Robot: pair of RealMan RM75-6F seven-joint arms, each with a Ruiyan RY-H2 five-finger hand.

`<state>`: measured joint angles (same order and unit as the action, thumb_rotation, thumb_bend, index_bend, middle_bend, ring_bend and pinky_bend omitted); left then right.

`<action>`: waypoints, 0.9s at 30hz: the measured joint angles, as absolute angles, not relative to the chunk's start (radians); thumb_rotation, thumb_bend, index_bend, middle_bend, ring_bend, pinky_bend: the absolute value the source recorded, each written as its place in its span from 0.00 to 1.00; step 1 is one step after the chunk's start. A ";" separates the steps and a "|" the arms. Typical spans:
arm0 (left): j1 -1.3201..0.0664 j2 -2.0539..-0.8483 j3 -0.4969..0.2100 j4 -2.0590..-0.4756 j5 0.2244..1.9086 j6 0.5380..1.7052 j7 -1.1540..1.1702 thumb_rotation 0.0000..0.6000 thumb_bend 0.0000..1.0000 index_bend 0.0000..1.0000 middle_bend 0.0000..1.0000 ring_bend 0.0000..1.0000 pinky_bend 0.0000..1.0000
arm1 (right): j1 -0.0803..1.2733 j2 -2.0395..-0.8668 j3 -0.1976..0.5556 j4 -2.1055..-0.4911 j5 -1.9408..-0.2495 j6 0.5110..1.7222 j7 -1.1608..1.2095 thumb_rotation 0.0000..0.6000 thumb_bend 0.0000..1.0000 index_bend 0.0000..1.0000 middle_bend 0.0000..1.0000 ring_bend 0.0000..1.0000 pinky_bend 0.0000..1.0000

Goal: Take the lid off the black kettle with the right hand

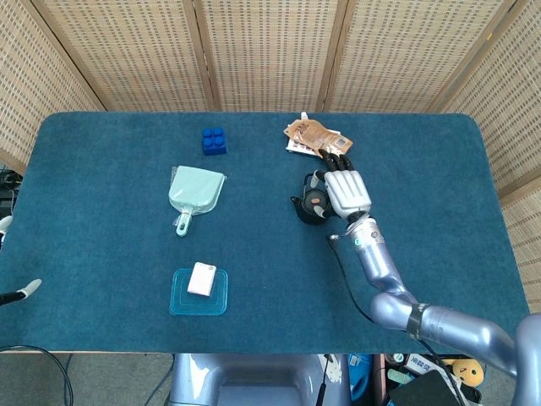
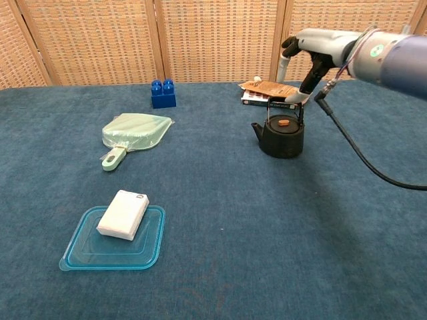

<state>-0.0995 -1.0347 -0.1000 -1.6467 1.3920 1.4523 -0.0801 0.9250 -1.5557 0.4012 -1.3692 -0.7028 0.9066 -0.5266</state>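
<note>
Above the black kettle [image 2: 283,136]: right hand [image 1: 345,189] hovering, fingers spread, gripping nothing.
Lid [image 2: 283,123] is sitting on the kettle near table [image 1: 101,254] centre, under the upright handle; reaching underway, grasping and lifting are remaining. Left hand [image 1: 21,292] is idling at the table edge, apparently empty.

You get bright, even light from overhead in both views. Shadows on the blue table [image 1: 101,254] are faint and soft, with only a small one under the black kettle [image 2: 281,139]. Focus is sharp, with no glare.
</note>
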 measured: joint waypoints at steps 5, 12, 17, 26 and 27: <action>-0.108 -1.042 -0.102 -1.639 1.384 1.437 -0.076 1.00 0.11 0.00 0.00 0.00 0.00 | 1.000 -1.648 0.392 -1.241 -0.627 0.874 -0.569 1.00 0.44 0.46 0.00 0.00 0.00; -0.115 -1.048 -0.106 -1.634 1.367 1.422 -0.065 1.00 0.11 0.00 0.00 0.00 0.00 | 1.027 -1.697 0.375 -1.134 -0.605 0.831 -0.557 1.00 0.48 0.47 0.00 0.00 0.00; -0.118 -1.051 -0.107 -1.631 1.357 1.412 -0.060 1.00 0.11 0.00 0.00 0.00 0.00 | 1.039 -1.721 0.363 -1.083 -0.620 0.807 -0.528 1.00 0.50 0.47 0.00 0.00 0.00; -0.123 -1.053 -0.109 -1.629 1.347 1.400 -0.057 1.00 0.11 0.00 0.00 0.00 0.00 | 1.044 -1.741 0.340 -1.018 -0.654 0.780 -0.497 1.00 0.51 0.48 0.00 0.00 0.00; -0.124 -1.053 -0.109 -1.629 1.346 1.399 -0.057 1.00 0.11 0.00 0.00 0.00 0.00 | 1.044 -1.742 0.338 -1.014 -0.656 0.778 -0.495 1.00 0.52 0.48 0.00 0.00 0.00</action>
